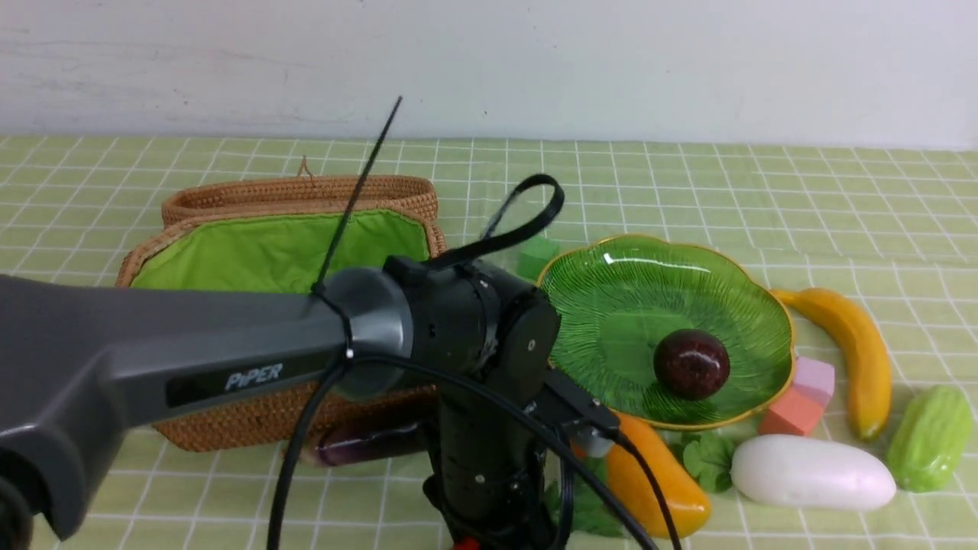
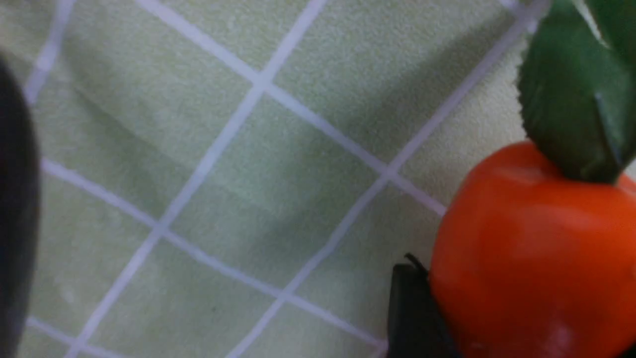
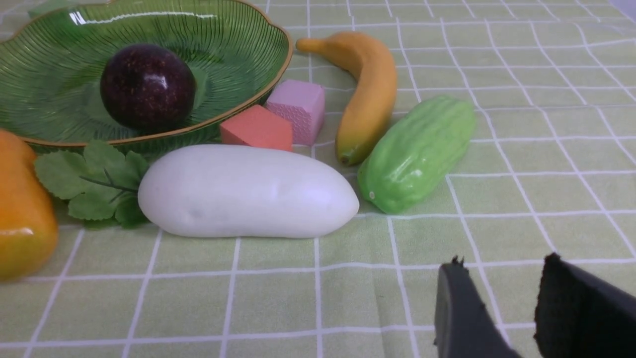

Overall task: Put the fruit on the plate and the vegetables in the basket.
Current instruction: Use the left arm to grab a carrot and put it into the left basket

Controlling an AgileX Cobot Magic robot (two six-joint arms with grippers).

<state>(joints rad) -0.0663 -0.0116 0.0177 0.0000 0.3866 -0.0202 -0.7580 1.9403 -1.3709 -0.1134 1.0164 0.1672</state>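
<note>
Carrot [image 2: 531, 248], orange-red, leafy-topped: near, beside the left gripper's [image 2: 521, 308] finger; whether the jaws pinched it could not be told. Probably light, firm, slippery; best taken by its sides, below the leaves. Front view gave only a red sliver; left wrist view, its body. Right gripper [image 3: 502, 258]: jaws narrowly parted, nothing between. Basket [image 1: 183, 431]: farther, left.

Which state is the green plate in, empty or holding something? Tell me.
Holding something: the green plate has a dark maroon ball inside its gold rim, seen in both front and right wrist views.
</note>
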